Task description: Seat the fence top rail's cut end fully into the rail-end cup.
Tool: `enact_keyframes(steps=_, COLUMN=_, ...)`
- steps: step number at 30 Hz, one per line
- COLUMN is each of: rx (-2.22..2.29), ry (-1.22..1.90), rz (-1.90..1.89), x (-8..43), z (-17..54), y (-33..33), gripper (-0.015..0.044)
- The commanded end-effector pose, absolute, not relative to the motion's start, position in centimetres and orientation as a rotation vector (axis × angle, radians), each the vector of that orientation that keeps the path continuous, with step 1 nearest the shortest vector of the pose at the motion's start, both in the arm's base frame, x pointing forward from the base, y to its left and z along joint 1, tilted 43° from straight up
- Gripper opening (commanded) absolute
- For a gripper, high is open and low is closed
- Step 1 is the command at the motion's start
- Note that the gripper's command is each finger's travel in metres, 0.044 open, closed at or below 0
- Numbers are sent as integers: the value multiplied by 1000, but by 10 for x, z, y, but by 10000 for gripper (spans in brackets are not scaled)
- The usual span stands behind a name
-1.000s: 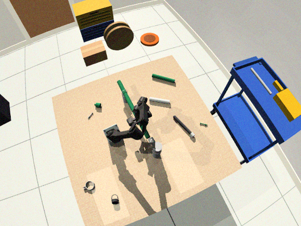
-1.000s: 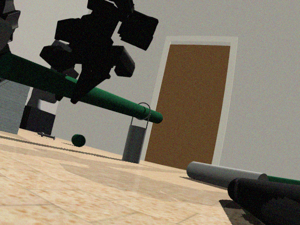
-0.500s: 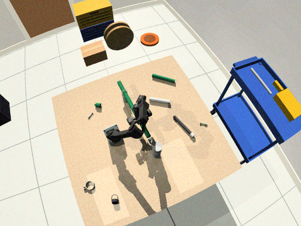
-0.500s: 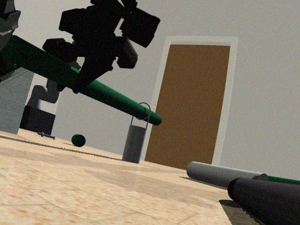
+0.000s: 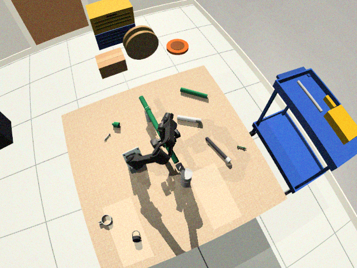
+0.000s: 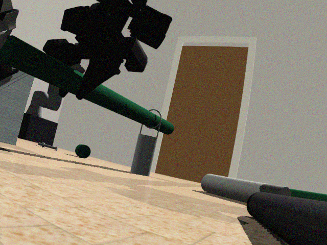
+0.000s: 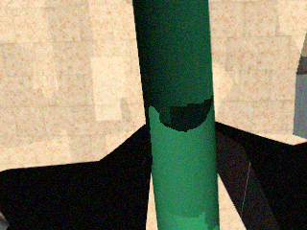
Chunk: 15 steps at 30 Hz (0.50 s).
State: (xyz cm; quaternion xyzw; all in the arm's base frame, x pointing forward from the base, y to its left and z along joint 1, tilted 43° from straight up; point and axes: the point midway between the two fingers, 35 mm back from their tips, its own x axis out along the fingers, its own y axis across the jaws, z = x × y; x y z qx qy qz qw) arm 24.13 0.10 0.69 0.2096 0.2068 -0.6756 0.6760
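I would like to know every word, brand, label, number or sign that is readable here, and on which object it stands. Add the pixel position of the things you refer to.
There is no readable text in any view.
The yellow-and-blue cabinet [image 5: 111,14], the blue cart [image 5: 304,144] and the cardboard box [image 5: 111,58] show no lettering.
The gripper [image 6: 71,96] [image 7: 175,126] and the green rail [image 5: 151,116] [image 6: 118,105] [image 7: 184,177] show none either.

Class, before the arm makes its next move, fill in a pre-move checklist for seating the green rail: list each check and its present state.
1. Gripper closed on the green rail: ok.
2. Rail passes through the loop cap's ring on the short post: ok.
3. Rail's cut end fully seated in the end cup: not ok; it stops short.
4. Rail level: not ok; the exterior view shows it sloping down toward the short post.
5. Band height near the big post's cap: cannot tell.
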Motion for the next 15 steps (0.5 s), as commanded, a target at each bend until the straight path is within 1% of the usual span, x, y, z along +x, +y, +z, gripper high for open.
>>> enact_keyframes(steps=1, rx=474, ry=464, rz=-1515, x=243, z=10, y=3, gripper=0)
enact_keyframes(steps=15, rx=473, ry=464, rz=-1515, x=245, z=14, y=3, gripper=0)
